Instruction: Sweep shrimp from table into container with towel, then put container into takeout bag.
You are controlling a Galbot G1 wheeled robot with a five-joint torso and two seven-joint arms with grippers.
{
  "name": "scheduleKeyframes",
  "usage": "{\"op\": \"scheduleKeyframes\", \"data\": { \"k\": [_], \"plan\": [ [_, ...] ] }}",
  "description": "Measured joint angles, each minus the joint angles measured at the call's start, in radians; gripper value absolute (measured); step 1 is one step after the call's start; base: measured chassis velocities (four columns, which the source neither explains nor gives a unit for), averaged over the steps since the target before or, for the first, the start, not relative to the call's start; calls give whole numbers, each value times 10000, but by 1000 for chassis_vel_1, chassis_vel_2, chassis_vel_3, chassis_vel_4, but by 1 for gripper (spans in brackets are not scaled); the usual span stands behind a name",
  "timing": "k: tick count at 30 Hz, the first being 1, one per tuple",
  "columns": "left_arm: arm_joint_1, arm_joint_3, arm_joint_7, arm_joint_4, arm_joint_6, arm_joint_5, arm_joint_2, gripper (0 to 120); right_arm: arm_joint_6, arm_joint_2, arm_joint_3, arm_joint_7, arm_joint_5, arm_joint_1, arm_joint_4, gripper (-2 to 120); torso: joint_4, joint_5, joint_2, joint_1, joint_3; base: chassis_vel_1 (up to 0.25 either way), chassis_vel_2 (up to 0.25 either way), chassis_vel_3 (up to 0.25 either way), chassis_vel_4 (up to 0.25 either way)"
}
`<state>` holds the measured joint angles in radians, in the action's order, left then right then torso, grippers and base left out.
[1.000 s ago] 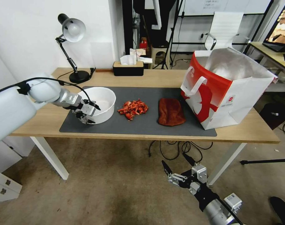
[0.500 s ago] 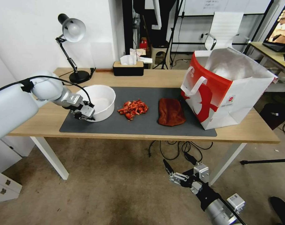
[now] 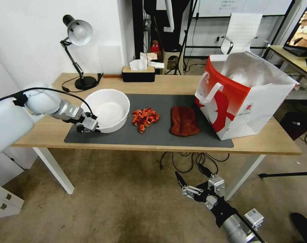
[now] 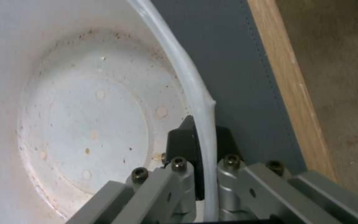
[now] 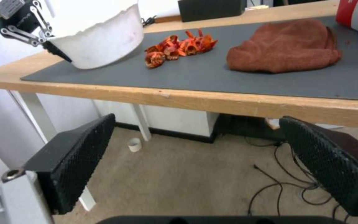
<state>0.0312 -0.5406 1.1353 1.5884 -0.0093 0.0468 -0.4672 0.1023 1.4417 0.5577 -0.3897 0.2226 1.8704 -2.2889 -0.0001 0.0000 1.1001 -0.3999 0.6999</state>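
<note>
Container sits at the left end of the dark grey mat on the wooden surface, tipped so its open mouth faces up and toward the robot, its lifted side farthest from the left hand. That left hand is clamped onto the near-left rim; in the left wrist view one black finger presses inside the wall and the other outside, with the thin white rim pinched and slightly buckled between them. Shrimp lie in a loose heap just right of the container, close to its wall, the heap stretched roughly left to right along the mat. Right of them, a little apart, the towel lies flat with its long axis running from the near edge toward the far edge. The takeout bag stands upright at the right end, mouth open upward. The right hand hangs below the surface edge, fingers spread wide and holding nothing.
</note>
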Motion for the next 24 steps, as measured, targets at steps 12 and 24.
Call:
{"op": "scheduleKeyframes", "data": {
  "k": [12,24],
  "plan": [
    [2286,3057,-115,924,-592,67,703,0,39,22,-117,10,-83,-35,-37,100,1,-3,0,0,0,0,0,0,0],
    [7527,7854,-459,3792,-1255,74,1724,0,40,-27,-118,16,-57,-41,-10,100,0,1,0,-1,0,0,0,0,0]
  ]
}}
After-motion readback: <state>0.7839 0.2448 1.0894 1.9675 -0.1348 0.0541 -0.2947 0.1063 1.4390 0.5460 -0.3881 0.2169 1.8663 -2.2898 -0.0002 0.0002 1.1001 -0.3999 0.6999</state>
